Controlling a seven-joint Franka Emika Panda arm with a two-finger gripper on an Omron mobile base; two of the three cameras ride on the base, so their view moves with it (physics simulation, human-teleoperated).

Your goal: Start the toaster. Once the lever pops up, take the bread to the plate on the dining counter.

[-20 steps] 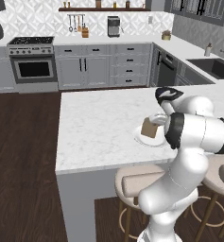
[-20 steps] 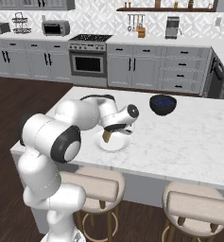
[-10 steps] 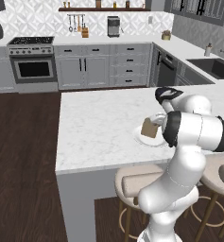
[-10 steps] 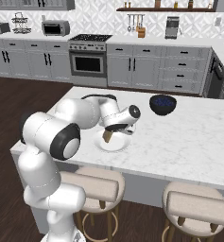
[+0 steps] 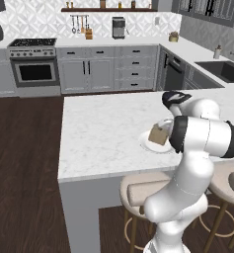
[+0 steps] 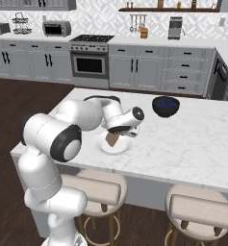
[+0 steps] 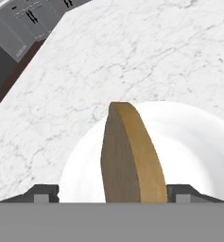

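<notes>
The bread (image 7: 130, 156) stands on edge over the plate (image 7: 198, 146) on the dining counter (image 7: 132, 52), between the gripper (image 7: 111, 193) fingertips, which stand spread wide, the left one clear of the crust, the right one against it (released, I judge, so the slice can settle onto the plate)

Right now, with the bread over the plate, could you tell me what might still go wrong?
1. The bread stands on edge above the plate, between the spread fingertips of the gripper; it may topple, possibly partly off the rim.
2. The gripper sits low around the slice; withdrawing at an angle could catch it and drag it.
3. The plate lies near the stool-side edge of the dining counter; a nudge could push it closer.
</notes>
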